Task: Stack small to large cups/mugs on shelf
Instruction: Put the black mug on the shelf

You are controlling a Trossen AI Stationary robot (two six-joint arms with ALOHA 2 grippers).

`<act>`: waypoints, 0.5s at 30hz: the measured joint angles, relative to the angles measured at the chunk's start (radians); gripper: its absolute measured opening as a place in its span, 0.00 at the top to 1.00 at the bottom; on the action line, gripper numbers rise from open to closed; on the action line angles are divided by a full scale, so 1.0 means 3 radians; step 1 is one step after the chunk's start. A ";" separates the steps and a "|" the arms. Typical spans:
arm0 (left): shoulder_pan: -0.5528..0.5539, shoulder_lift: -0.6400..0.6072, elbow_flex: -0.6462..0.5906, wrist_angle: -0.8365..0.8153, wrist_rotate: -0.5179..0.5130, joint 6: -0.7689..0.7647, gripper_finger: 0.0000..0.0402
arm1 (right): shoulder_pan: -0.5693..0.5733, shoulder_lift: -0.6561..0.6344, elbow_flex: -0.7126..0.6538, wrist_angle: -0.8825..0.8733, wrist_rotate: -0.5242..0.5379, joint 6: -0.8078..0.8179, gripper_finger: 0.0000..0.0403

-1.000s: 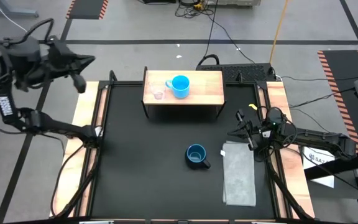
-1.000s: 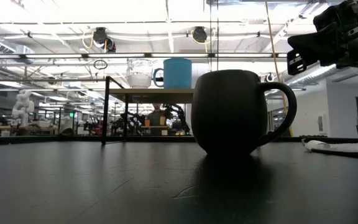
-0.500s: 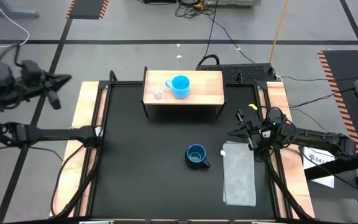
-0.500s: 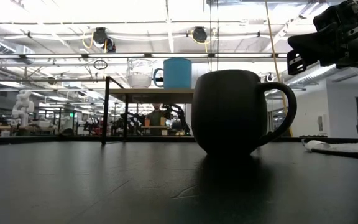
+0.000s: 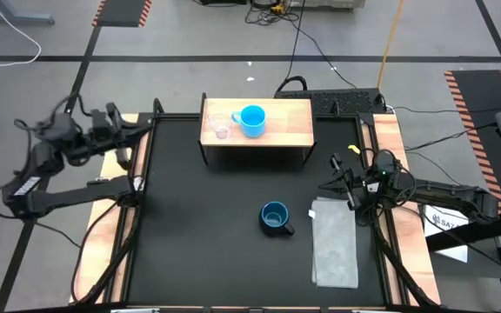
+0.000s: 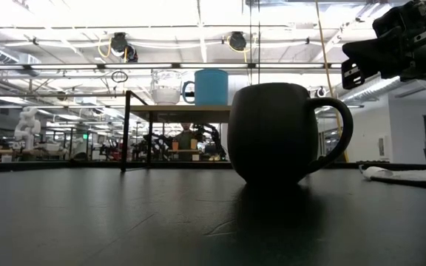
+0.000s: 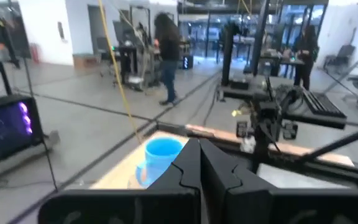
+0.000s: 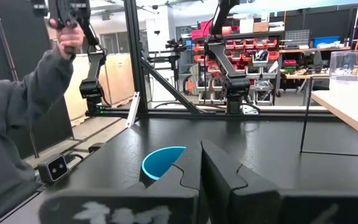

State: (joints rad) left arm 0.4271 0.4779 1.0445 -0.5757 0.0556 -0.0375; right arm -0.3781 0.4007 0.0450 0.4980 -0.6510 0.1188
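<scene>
The shelf (image 5: 277, 130) stands at the table's far middle, wooden top on a black frame. On its top rest a tiny clear cup (image 5: 222, 129) and, right of it, a light-blue mug (image 5: 252, 120). The clear cup (image 6: 167, 86) and blue mug (image 6: 211, 86) also show in the low view. A dark navy mug (image 5: 275, 217) stands upright on the black mat, handle toward the near right. My left gripper (image 5: 129, 139) is shut, level above the table's left edge, pointing toward the shelf. My right gripper (image 5: 323, 186) is shut, right of the navy mug, holding nothing.
A folded grey cloth (image 5: 334, 242) lies on the mat right of the navy mug, under my right gripper. A person's grey sleeve (image 8: 17, 106) shows beyond the table in the right wrist view. Black mat lies bare between the shelf and the navy mug.
My left gripper has come down from high beside the table's far left corner and now sits higher than the shelf's top, over the left edge, tipped to level and still shut. The mugs, cup and right arm have kept still.
</scene>
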 joint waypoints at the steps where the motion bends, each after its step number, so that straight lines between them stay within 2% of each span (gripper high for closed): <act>1: 0.0000 -0.0020 -0.0076 0.0026 0.0029 -0.0029 1.00 | 0.0001 0.0000 0.0000 0.0001 0.0000 0.0000 1.00; 7: -0.0040 -0.0146 -0.0645 0.0447 0.0061 -0.0211 1.00 | 0.0001 0.0000 0.0000 0.0005 0.0000 -0.0004 1.00; 15: -0.0211 -0.0426 -0.1585 0.1376 0.0014 -0.0231 1.00 | 0.0001 -0.0001 0.0000 -0.0001 0.0000 0.0000 1.00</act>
State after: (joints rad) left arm 0.3637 0.3501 0.5690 -0.1628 0.0599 -0.1067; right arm -0.3779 0.4006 0.0450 0.4976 -0.6510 0.1188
